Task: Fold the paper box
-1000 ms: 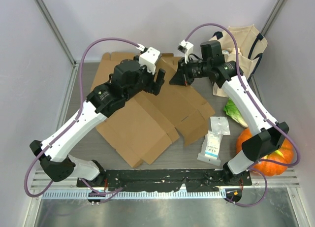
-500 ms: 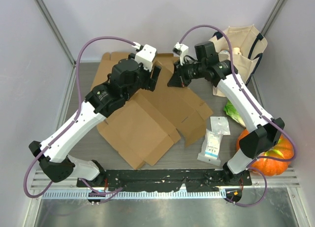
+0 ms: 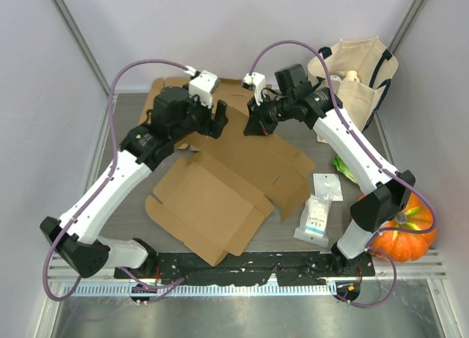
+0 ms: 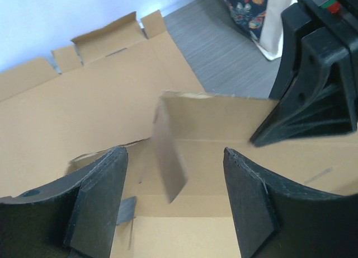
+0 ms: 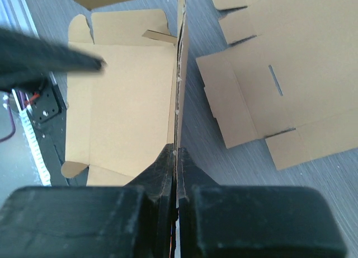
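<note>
Paper box (image 3: 212, 199): flat cardboard blank at centre-left of the top view, lying on the surface (image 3: 282, 232), one long panel standing upright along its upper-right side.
Right pincer (image 3: 254, 125): closed tight on the top edge of that raised panel, seen edge-on between the fingers in its wrist view.
Left pincer (image 3: 218, 122): open wide, gripping nothing, hovering just left of the right one, a small loose flap (image 4: 168, 157) upright between its fingers.
Weight: light by the look; probably slides on the surface when pushed.
Stiffness: stiff across the panels, weak at the scored creases; likely to bend there and nowhere else unless forced.
Fragility: thin edges and tabs, prone to crushing or tearing under a hard pinch.
Slip: matt board, decent friction for a pinch.
Where to hold: on a panel edge close to a crease, pinching through the thickness; small flap better pushed flat-on than gripped at its tip.
Risk: lifting or swinging of the whole blank, with only one edge held.
</note>
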Motion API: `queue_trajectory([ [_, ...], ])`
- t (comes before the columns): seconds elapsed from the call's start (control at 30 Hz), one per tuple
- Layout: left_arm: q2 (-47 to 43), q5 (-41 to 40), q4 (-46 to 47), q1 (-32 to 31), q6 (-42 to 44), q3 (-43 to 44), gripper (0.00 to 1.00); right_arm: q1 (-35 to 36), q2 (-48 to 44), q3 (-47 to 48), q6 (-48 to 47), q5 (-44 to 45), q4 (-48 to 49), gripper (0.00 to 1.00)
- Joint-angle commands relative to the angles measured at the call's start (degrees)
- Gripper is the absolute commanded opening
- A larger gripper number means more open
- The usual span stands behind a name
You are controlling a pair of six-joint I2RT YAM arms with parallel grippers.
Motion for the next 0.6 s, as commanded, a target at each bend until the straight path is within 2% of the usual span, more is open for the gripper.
queue_trajectory([
  [0.0,-7.26,24.08,4.54,5.29,1.61,-2.52,0.74,0.06,-0.4,2.78,-9.71,-0.98,-4.38,0.01],
  [0.13,-6.93,32.61,2.88,10.21,1.71,0.55,0.77,0.06,1.35,5.06,-13.32,-3.88,-8.85,0.01],
  [0.2,-5.17,38.32,0.6,13.2,1.71,5.02,0.67,0.06,1.97,6.12,-15.51,-5.89,-10.88,0.01],
  [0.37,3.87,47.91,-9.07,13.82,9.09,16.0,0.61,0.06,3.29,8.06,-18.07,-9.33,-12.82,0.01],
  [0.43,5.38,51.6,-10.83,14.0,9.79,17.78,0.61,0.06,3.9,9.81,-18.51,-10.91,-14.13,0.01],
  [0.57,7.84,54.77,-12.24,13.91,11.03,20.59,0.53,0.06,4.61,12.54,-19.04,-12.41,-16.6,0.01],
])
